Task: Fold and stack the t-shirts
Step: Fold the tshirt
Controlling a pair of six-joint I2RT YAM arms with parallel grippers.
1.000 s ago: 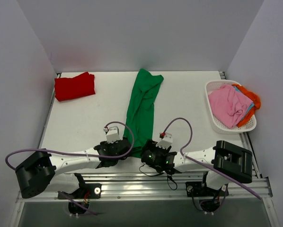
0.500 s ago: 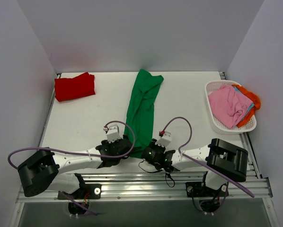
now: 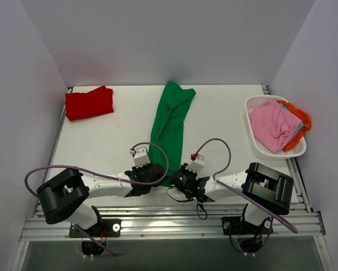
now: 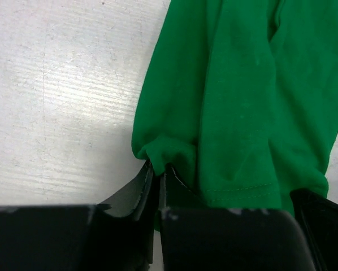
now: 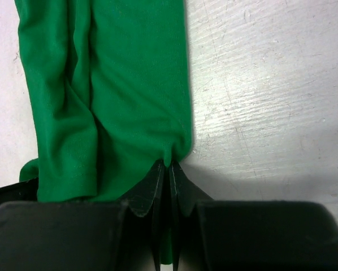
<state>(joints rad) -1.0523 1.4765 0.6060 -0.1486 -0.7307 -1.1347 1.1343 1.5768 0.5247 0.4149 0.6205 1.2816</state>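
A green t-shirt (image 3: 170,127) lies folded into a long narrow strip running from the table's back centre toward the near edge. My left gripper (image 3: 155,175) (image 4: 157,168) is shut on the strip's near left corner, green fabric (image 4: 242,96) pinched between its jaws. My right gripper (image 3: 180,178) (image 5: 169,165) is shut on the near right corner of the same green t-shirt (image 5: 112,84). A red t-shirt (image 3: 89,103) sits folded at the back left. Pink (image 3: 272,125), orange (image 3: 300,119) and blue t-shirts are bunched in the basket.
A white lattice basket (image 3: 258,145) stands at the right edge of the table. White walls close in the left, back and right sides. The arm bases and a metal rail (image 3: 169,223) run along the near edge.
Both grippers have closed on the near corners of the green t-shirt. Both arms have edged inward toward its near end.
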